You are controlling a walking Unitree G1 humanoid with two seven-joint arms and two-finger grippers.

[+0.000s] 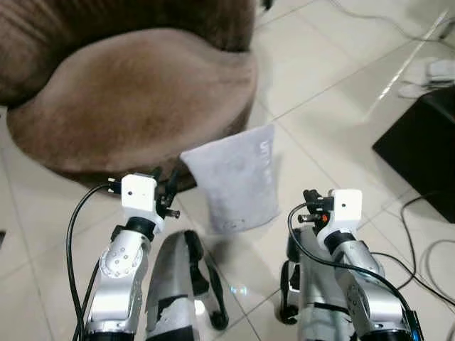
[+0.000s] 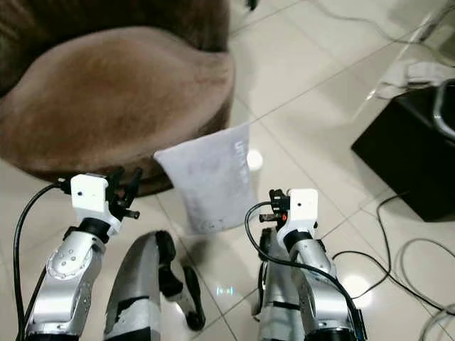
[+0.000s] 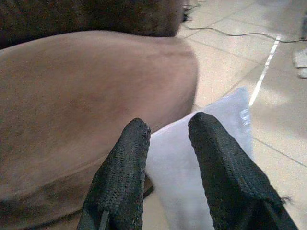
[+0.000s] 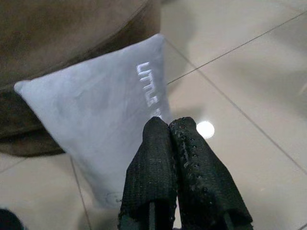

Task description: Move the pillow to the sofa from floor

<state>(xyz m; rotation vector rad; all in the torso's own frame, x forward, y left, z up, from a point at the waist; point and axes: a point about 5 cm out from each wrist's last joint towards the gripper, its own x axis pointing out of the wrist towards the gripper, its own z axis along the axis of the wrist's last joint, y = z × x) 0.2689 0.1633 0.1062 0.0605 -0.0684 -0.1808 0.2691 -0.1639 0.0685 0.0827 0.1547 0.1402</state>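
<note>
Pillow (image 1: 236,177), pale grey, on tiled floor (image 1: 320,78), propped on edge vs. front of brown sofa (image 1: 135,99); top corner touching seat edge, bottom on tiles. Not yet lifted, so task at approach stage by the look of it.

Left gripper (image 3: 165,167) held up just short of pillow's upper corner near sofa front, fingers (image 3: 122,177) parted w/ a moderate gap, nothing between them. Prob. lined up that way to take that corner.

Right gripper (image 4: 169,158) near pillow's other side, above the tiles, fingers (image 4: 192,167) pressed together, empty. Would need opening before any grab.

Writing on pillow cover, pale stitched letters running along one edge: "LITTLE" readable in right wrist view, rest hidden behind fingers. No other label legible.

Black box (image 1: 419,142) on floor well apart to robot's right, cables (image 1: 419,227) beside it; likely no obstacle to lift.
</note>
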